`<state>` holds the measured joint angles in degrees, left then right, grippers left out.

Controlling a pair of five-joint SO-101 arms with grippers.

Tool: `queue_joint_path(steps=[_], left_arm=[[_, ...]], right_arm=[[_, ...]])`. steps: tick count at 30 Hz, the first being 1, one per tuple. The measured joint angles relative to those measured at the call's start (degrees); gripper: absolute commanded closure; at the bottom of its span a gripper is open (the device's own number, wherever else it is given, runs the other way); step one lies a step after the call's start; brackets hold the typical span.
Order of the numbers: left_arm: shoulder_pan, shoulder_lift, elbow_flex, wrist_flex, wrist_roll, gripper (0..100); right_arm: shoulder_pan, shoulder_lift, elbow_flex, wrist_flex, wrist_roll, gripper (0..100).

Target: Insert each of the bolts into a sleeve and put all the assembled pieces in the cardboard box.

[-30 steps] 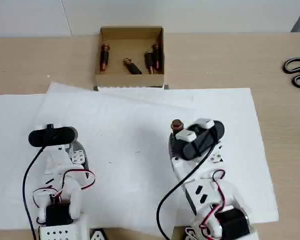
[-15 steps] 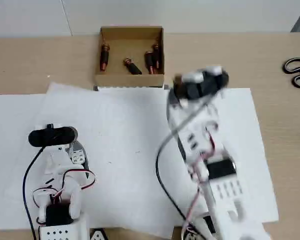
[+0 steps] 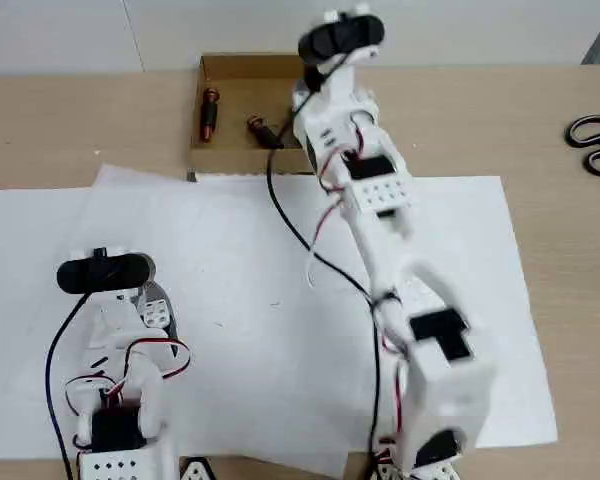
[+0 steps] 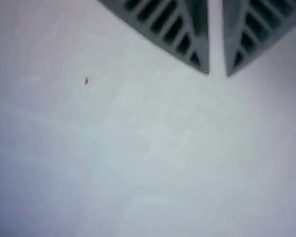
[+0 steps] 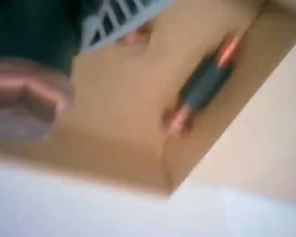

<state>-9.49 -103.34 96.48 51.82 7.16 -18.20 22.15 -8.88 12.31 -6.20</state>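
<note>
The cardboard box (image 3: 242, 68) stands at the table's far edge. On its floor lie four assembled pieces, a copper bolt in a dark sleeve each (image 3: 209, 113) (image 3: 264, 131). My right gripper (image 3: 302, 108) hangs over the box's right half, shut on another assembled piece (image 5: 24, 98), whose copper hex head looms close in the right wrist view. Beyond it a finished piece (image 5: 204, 84) rests against the box wall (image 5: 138, 163). My left gripper (image 3: 158, 308) sits low over the white paper at the near left, its fingertips (image 4: 200, 59) almost together with nothing between them.
White paper sheets (image 3: 230, 260) cover the middle of the table. Black scissors (image 3: 595, 143) lie at the far right on the bare wood. The right arm stretches from the near edge up across the paper to the box.
The right arm has swung from the paper's middle up to the box, carrying the assembled piece. It now covers the box's right side. The left arm has stayed still.
</note>
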Motion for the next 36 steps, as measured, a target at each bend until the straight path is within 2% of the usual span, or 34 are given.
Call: queue_joint_path(steps=[7, 14, 21, 26, 28, 36], left_arm=[[0.0, 0.0, 0.0, 0.0, 0.0, 99], [0.0, 0.0, 0.0, 0.0, 0.0, 99], [0.0, 0.0, 0.0, 0.0, 0.0, 99], [0.0, 0.0, 0.0, 0.0, 0.0, 99], [0.0, 0.0, 0.0, 0.0, 0.0, 99], [0.0, 0.0, 0.0, 0.0, 0.0, 99]], right_arm=[[-0.1, 23.1, -28.0, 4.9, 0.0, 99.5], [-2.5, 36.7, -46.3, 10.6, 0.0, 99.1], [-3.3, 42.6, -55.9, 17.3, 0.0, 97.7], [-3.3, 44.0, -58.7, 22.2, 0.0, 83.9], [-3.3, 44.0, -58.8, 23.9, 0.0, 81.2], [-3.3, 43.6, -60.3, 27.6, 1.6, 81.1]])
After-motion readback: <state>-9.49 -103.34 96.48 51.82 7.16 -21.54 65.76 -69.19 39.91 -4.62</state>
